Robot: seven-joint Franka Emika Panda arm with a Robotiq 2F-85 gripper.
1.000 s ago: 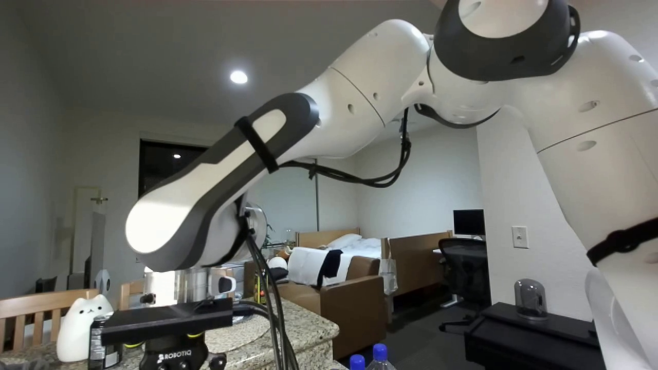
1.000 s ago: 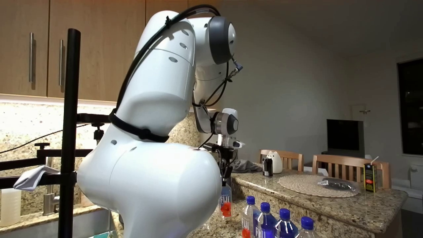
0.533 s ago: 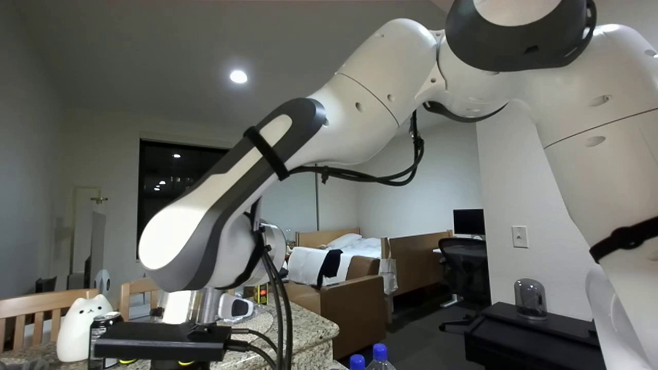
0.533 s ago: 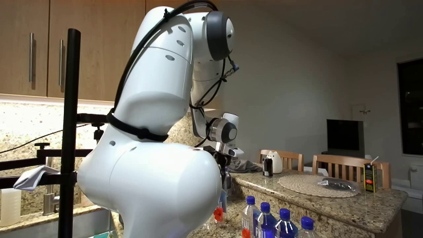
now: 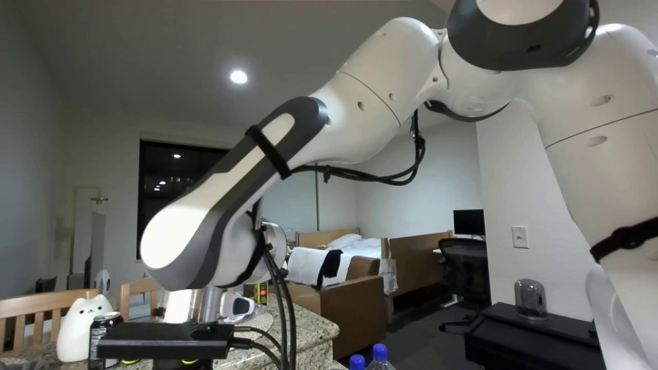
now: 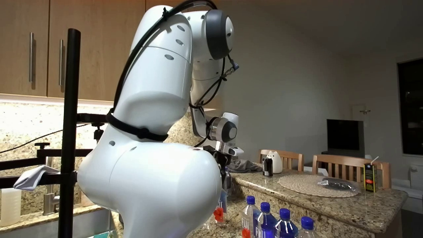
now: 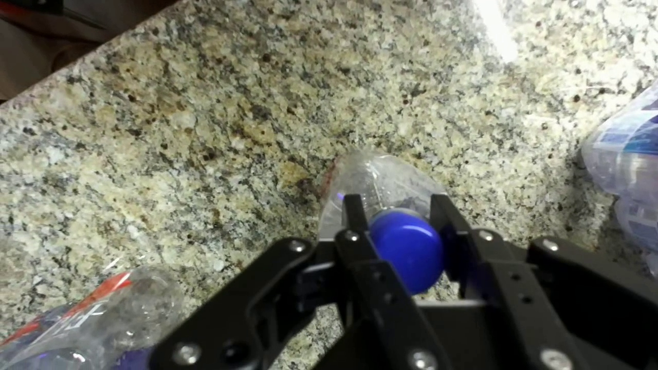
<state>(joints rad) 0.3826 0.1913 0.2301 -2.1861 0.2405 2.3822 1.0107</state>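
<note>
A clear water bottle (image 7: 378, 177) sits below the gripper (image 7: 397, 205), over a speckled stone counter (image 7: 205, 128). The gripper is narrowed onto the bottle's blue cap (image 7: 407, 252), with one black finger (image 7: 354, 216) on each side of it. Whether the bottle's base touches the counter cannot be told. In an exterior view its lower part shows a red flower (image 6: 218, 214) on the label, and the white arm (image 6: 165, 185) hides some of it.

In the wrist view a second bottle (image 7: 110, 303) with red and white on its label lies toward the lower left, well apart from the held one, and clear plastic with a bluish label (image 7: 627, 149) shows at the right edge; both are cut off by the frame. In an exterior view a row of four blue-capped bottles (image 6: 285, 226) stands beside a raised counter (image 6: 373, 211).

On that raised counter are a crumpled grey cloth (image 6: 245, 166), a black can (image 6: 267, 167) just beside a white cat figure (image 6: 277, 162), a round woven mat (image 6: 297, 185) with a plastic package (image 6: 340, 184) on it, and a juice carton (image 6: 370, 178) with a straw. Wooden chairs (image 6: 343, 159) stand behind it.

Farther off are a bed (image 5: 308, 262), a brown armchair (image 5: 354, 311), and a glass dome (image 5: 529, 298) on a black stand (image 5: 540, 339).
</note>
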